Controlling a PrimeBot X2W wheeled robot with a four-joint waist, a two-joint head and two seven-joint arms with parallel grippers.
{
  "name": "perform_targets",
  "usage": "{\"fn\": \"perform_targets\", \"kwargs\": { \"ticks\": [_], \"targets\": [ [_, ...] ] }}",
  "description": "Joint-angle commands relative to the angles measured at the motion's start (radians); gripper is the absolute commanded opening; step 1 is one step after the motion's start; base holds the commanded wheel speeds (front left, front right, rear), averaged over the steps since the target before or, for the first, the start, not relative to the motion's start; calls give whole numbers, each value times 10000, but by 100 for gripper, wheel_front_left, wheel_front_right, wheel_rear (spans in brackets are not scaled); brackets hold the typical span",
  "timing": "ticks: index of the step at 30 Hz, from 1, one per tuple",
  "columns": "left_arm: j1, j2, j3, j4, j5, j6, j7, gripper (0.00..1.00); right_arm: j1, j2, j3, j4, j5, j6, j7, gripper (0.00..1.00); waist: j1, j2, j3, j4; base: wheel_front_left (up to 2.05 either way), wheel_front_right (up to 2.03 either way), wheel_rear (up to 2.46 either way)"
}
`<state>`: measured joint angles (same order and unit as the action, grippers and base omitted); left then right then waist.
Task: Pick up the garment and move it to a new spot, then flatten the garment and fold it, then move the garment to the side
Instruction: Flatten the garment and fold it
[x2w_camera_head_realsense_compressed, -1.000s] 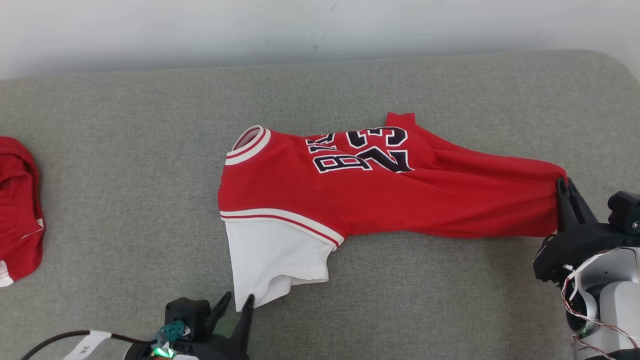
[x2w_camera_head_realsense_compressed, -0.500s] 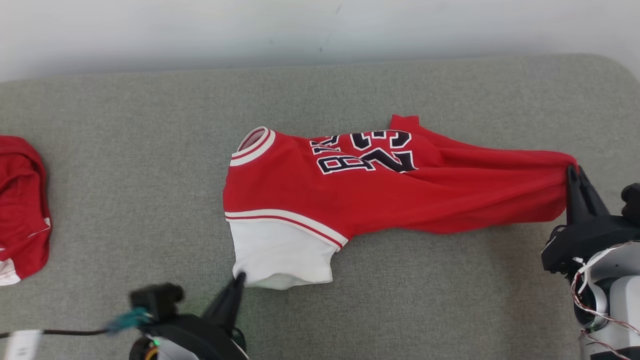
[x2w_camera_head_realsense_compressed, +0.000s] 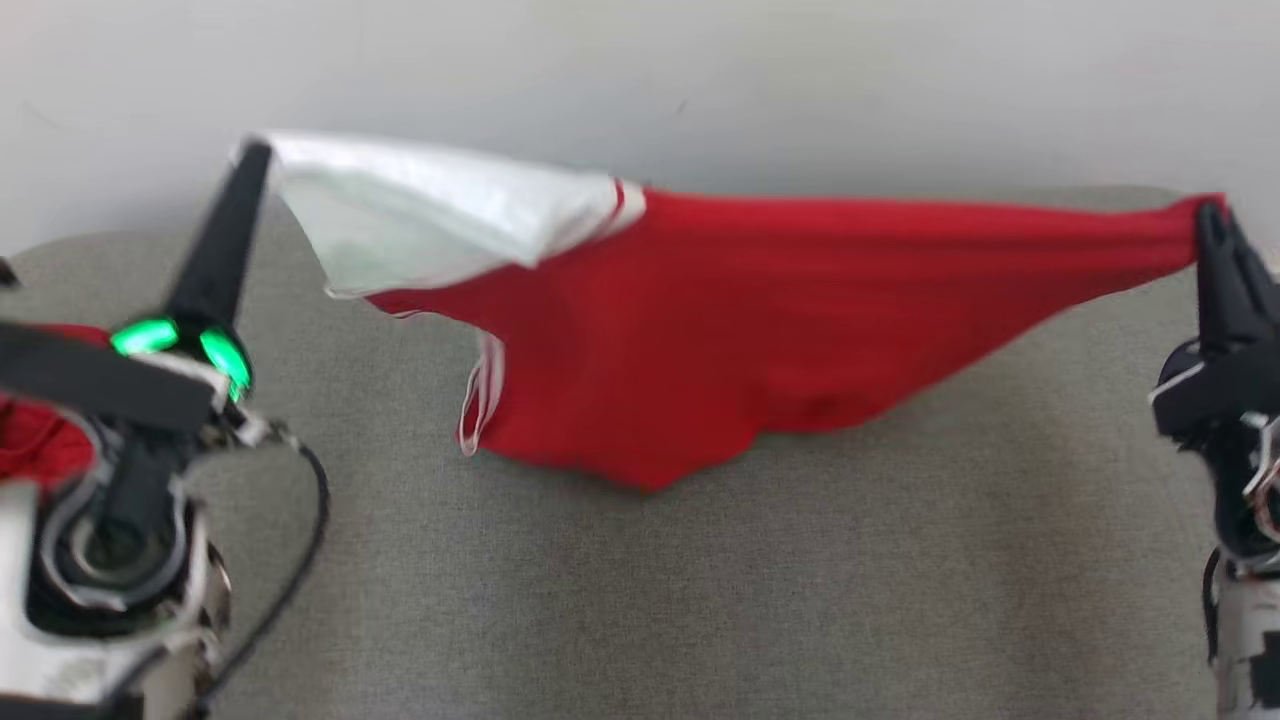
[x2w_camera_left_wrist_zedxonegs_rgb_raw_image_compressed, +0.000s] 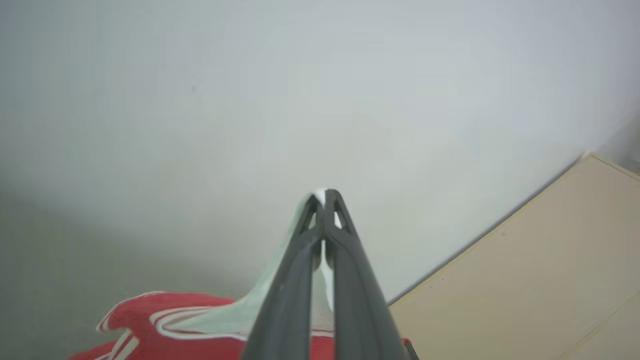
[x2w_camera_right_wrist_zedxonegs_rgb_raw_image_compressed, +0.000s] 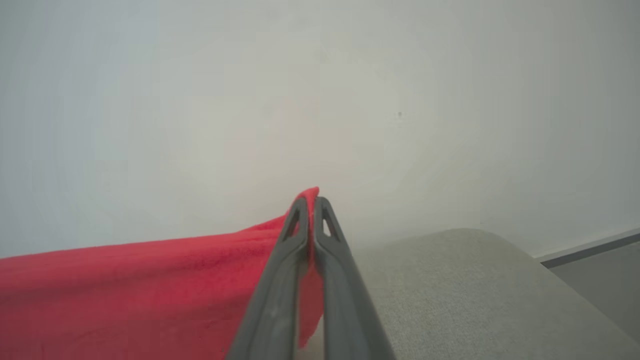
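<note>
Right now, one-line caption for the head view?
Left gripper and right gripper hold a red-and-white jersey stretched between them over the grey cushion.

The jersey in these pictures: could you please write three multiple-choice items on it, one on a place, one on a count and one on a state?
1. Which part of the jersey does the left gripper pinch? A. the white part B. the red hem C. the collar
2. How many grippers hold it? A. none B. one C. two
3. How does it lie? A. flat B. strung up and sagging C. folded

Answers:
1 A: white cloth sits between the fingers in the left wrist view.
2 C: the right gripper is shut on a red edge too.
3 B: it hangs between both grippers, sagging toward the grey surface.
</note>
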<state>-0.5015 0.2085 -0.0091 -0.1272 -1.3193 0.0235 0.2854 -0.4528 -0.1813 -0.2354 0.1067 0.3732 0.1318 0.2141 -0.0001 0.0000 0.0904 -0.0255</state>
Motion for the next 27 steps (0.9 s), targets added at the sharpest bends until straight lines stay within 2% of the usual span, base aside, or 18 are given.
{"fn": "perform_targets", "kwargs": {
  "ticks": [1, 9, 17, 24, 27],
  "targets": [
    [-242, 70, 62, -42, -135, 68, 63, 0, -147, -144, -14, -100, 124, -23, 79, 0, 1, 0, -214, -81, 0, 0, 0],
    [-2393, 749, 137, 445, 493, 356, 225, 0, -1779, -278, -435, -448, 1736, -23, 1388, 0, 1, 0, -891, -420, 0, 0, 0],
    [-3347, 727, 201, 145, -79, 561, 680, 0, -2832, -484, -1020, -965, 2521, -23, 2634, 0, 1, 0, -1277, -512, 0, 0, 0],
    [-3470, 966, -305, -268, 27, 945, 1389, 0, -2949, -436, -999, -1454, 2276, -23, 3303, 0, 1, 0, -1294, -614, 0, 0, 0],
    [-3707, 1091, -524, 44, 243, 893, 1512, 0, -3049, -254, -686, -1171, 1769, -23, 3229, 0, 1, 0, -1116, -687, 0, 0, 0]
  ]
}}
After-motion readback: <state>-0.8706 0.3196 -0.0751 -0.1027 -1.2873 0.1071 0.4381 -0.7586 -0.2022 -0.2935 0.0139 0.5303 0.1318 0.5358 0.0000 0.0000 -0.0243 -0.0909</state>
